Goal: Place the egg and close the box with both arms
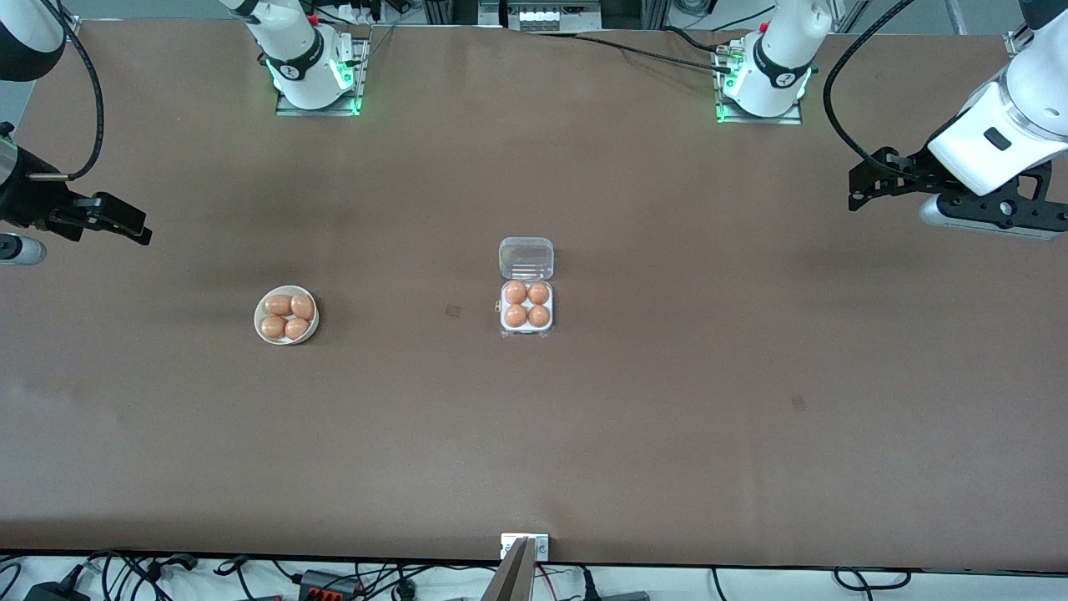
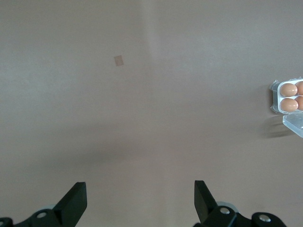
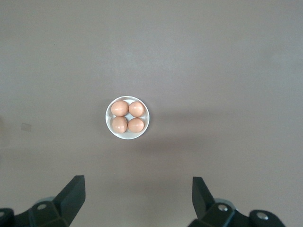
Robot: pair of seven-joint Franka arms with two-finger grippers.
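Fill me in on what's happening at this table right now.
Nothing is being handled at the moment. The egg box sits mid-table with all four cells filled and its clear lid still open. A bowl holding four more eggs sits toward the right arm's end. The left gripper and the right gripper both hang over bare table near the ends, jaws open and empty. Closing the lid remains.

box [image 1: 526, 306]: mid-surface [image 1: 667, 401], four eggs [image 1: 526, 305] in its cells, lid [image 1: 526, 258] open, lying farther from the front camera | bowl [image 1: 286, 315]: toward the right arm's end, well apart from box, four eggs in it
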